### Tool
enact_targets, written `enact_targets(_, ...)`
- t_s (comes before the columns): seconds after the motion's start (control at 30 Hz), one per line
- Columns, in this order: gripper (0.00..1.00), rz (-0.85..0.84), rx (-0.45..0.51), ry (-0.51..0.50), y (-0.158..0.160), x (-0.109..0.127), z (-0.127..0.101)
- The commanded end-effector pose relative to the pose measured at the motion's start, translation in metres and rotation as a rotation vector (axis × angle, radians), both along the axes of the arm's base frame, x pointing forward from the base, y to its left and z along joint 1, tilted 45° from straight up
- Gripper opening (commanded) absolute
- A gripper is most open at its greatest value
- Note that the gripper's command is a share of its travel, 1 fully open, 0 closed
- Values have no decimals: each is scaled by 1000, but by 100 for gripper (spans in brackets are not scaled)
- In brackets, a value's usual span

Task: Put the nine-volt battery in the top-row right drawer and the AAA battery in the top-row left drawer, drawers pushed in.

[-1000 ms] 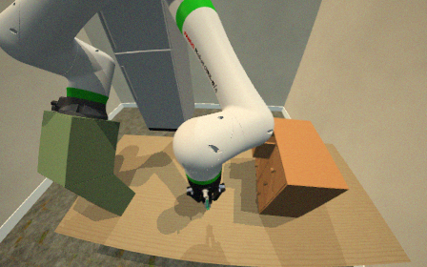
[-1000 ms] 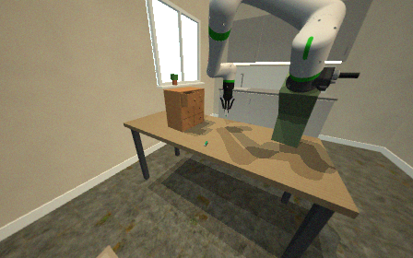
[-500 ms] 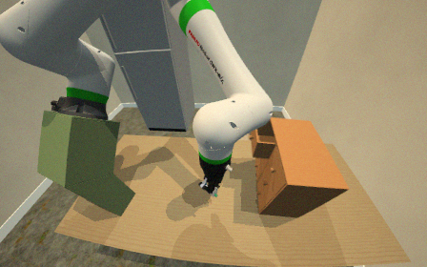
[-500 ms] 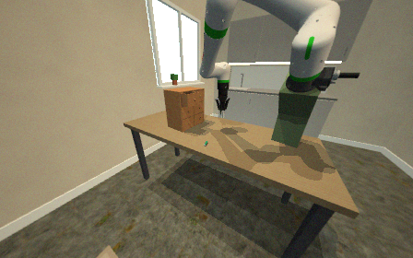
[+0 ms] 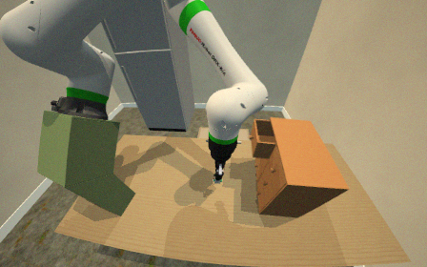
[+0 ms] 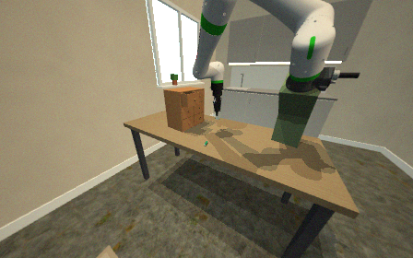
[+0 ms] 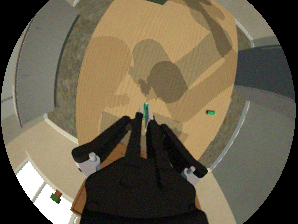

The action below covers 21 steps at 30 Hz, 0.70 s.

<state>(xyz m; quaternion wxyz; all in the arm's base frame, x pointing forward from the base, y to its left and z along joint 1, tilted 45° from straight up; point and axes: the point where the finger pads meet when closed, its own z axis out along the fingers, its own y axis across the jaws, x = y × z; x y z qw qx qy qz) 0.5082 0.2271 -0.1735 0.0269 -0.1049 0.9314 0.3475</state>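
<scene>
My gripper point(image 5: 218, 176) point(image 6: 217, 114) point(image 7: 144, 110) is gripping a slim green battery point(image 5: 217, 180) point(image 7: 145, 111); in wrist view, its long axis runs up-down, 1 other battery's point(image 6: 206, 144) point(image 7: 211, 112) sideways.

End effector point(image 5: 218, 177) point(image 6: 217, 113) point(image 7: 144, 110) closer to chest point(image 5: 310, 154) point(image 6: 176, 109) point(image 7: 79, 200)
</scene>
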Motion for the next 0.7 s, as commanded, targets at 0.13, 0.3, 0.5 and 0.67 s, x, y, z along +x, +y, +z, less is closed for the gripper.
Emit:
enact_targets(0.13,3,335,5,-307,28,0,28)
enact_targets(0.3,3,525,-2,-466,43,-1,43)
enact_targets(0.5,3,754,-10,-657,59,-3,58)
enact_targets(0.67,3,930,-15,-801,67,-5,65)
